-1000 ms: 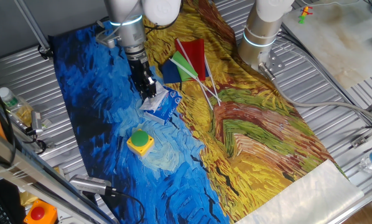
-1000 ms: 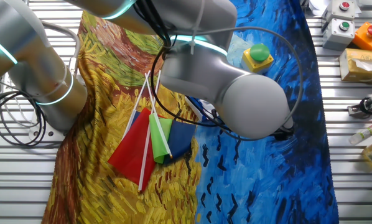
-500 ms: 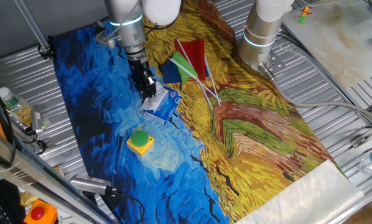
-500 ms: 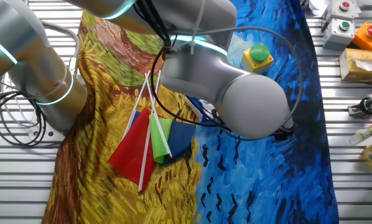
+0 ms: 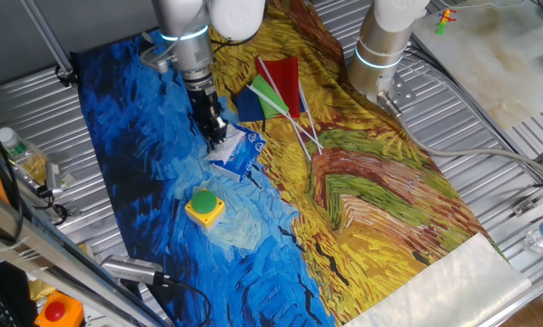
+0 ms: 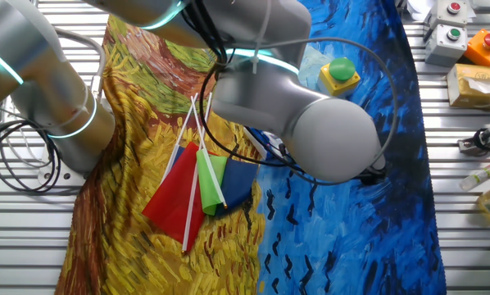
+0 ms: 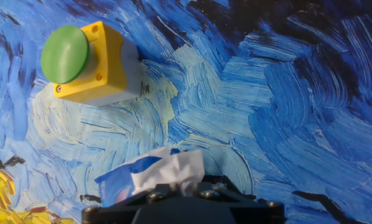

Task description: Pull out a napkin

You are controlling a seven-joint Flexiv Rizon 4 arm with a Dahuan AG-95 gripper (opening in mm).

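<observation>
While the gripper (image 5: 219,133) sits on the blue packet (image 5: 239,154) near the middle of the tabletop (image 5: 389,209), its jaws pinch the napkin (image 7: 176,169). The napkin is only partly out; pulling it free is left.

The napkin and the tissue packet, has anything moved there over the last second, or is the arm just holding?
Nothing visibly changed. The end effector stays low over the blue tissue packet, with the white napkin bunched at its fingertips. The green push button and the small flags lie where they were.
</observation>
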